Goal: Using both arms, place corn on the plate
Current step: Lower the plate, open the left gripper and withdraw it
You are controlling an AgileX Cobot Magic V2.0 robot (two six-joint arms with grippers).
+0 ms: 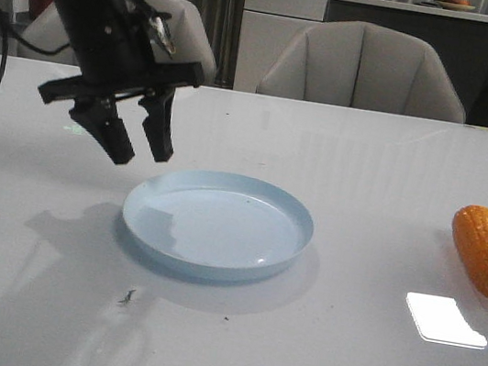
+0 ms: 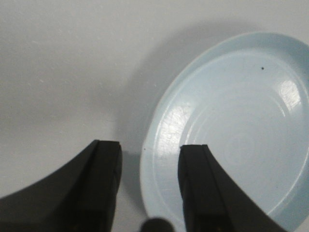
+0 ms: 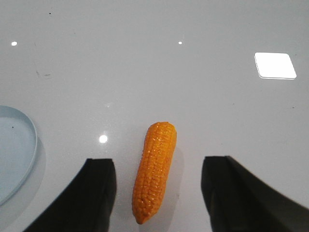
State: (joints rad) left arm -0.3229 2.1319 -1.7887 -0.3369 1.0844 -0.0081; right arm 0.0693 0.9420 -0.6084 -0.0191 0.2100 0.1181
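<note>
lying on the white table (image 1: pixel 367 165), well right of the empty plate (image 1: pixel 217 223): 1 corn (image 3: pixel 154 169), framed lengthwise between the spread right gripper (image 3: pixel 159 193). left gripper (image 1: pixel 135 138) parted, nothing held, above the plate's rim. advised: cob to be pinched mid-length, squarely.

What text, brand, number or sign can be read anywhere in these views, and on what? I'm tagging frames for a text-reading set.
None: no readable text in any view.
The plate carries a faint round moulded mark at its centre in the left wrist view, too blurred to read.
The corn carries no print.
The left end effector and right end effector show no label.
The white table bears only light reflections.
</note>
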